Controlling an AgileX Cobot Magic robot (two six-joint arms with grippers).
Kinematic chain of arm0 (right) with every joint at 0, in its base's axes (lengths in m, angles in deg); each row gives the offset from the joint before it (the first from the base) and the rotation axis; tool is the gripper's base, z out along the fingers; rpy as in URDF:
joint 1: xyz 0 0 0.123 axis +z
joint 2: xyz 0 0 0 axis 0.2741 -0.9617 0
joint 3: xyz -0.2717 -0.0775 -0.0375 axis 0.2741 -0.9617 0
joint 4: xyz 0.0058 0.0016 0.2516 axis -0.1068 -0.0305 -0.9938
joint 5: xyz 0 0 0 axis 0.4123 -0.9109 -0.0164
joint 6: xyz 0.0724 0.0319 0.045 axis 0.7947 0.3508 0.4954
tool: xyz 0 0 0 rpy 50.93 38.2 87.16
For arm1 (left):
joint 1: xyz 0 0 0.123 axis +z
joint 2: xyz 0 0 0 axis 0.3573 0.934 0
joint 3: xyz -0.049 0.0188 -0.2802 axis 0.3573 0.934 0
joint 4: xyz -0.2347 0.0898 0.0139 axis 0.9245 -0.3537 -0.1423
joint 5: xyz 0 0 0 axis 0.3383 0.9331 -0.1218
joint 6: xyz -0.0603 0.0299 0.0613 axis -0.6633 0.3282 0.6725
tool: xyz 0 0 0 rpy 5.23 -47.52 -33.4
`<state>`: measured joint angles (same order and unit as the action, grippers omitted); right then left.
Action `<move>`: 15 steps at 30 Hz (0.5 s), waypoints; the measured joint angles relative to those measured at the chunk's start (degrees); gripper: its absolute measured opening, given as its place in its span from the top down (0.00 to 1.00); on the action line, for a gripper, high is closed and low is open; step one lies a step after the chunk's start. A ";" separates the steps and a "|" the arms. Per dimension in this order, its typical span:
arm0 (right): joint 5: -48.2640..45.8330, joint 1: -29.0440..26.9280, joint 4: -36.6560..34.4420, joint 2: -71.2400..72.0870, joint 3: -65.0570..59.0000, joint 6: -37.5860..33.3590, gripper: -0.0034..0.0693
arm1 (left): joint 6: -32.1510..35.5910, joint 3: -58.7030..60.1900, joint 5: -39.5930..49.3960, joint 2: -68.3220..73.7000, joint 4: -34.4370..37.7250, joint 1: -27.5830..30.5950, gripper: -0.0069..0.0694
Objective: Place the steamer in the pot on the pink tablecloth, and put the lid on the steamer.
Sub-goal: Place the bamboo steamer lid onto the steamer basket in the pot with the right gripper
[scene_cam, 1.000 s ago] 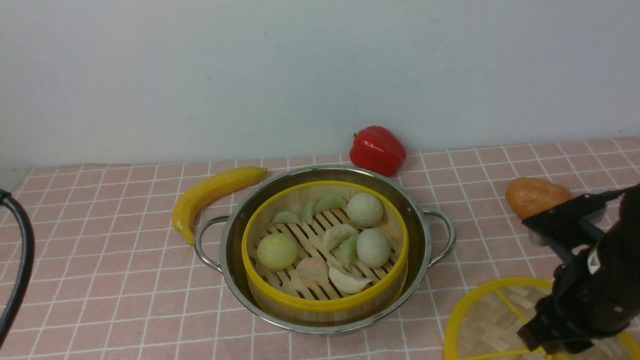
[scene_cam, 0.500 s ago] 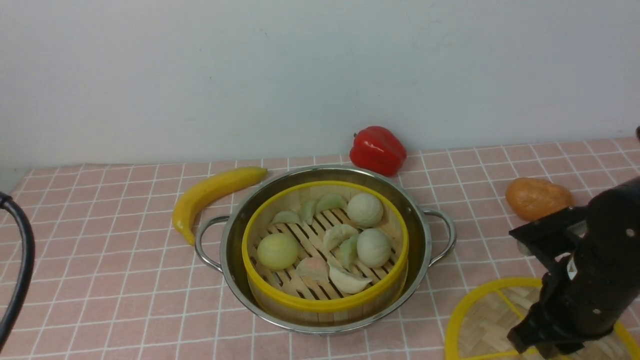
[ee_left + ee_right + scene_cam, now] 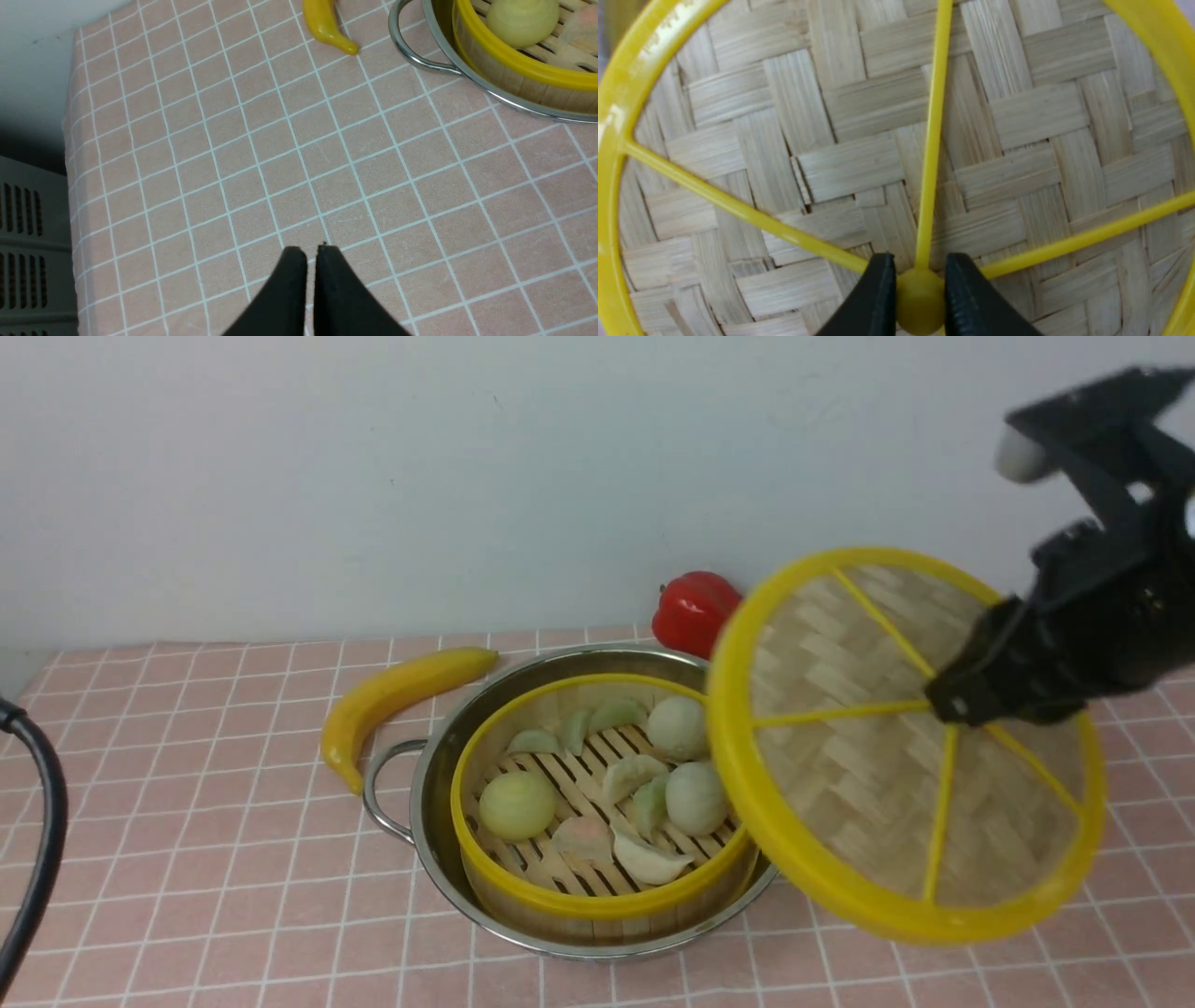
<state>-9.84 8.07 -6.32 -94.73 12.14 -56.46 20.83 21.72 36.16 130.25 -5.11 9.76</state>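
One yellow banana [image 3: 397, 695], lying flat, curved. One red bell pepper [image 3: 689, 609], near the pale wall [image 3: 373, 476], partly hidden. One black cable [image 3: 42, 831] at the far left edge.

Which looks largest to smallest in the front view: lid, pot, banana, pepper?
1. The lid and pot: unsure, since the raised lid is nearer the camera and hides part of the pot.
2. banana
3. pepper, partly hidden by the lid

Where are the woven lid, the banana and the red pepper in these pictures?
lid [image 3: 840, 784]: front view, on the woven bamboo between two yellow spokes.
banana [image 3: 397, 695]: front view, on the middle of its curved body.
red pepper [image 3: 691, 611]: front view, on its visible left side; the lid hides the rest.
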 joint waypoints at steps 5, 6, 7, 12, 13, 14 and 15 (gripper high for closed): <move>-2.78 6.70 0.38 -8.90 11.62 -7.47 0.75 | 0.00 0.00 0.00 0.00 0.00 0.00 0.88; -4.42 8.80 2.03 -12.35 15.41 -7.98 0.75 | 0.00 0.00 0.00 0.00 0.00 0.00 0.88; -5.47 10.16 3.42 -14.92 18.04 -8.10 0.75 | 0.00 0.00 0.00 0.00 0.00 0.00 0.88; -6.66 13.66 9.22 -25.97 28.53 -8.08 0.75 | 0.06 0.00 0.00 0.00 0.00 0.00 0.88; -6.66 14.00 9.81 -28.76 31.16 -8.08 0.75 | 0.06 0.00 0.00 0.00 0.00 0.00 0.88; -6.66 14.06 10.08 -29.82 32.20 -8.14 0.75 | 0.06 0.00 0.00 0.00 0.00 0.00 0.88; -6.66 14.14 10.47 -31.39 33.72 -8.38 0.75 | 0.06 0.00 0.00 0.00 0.06 0.00 0.88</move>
<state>-16.50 22.21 4.16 -126.13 45.87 -64.84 20.89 21.72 36.16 130.25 -5.05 9.76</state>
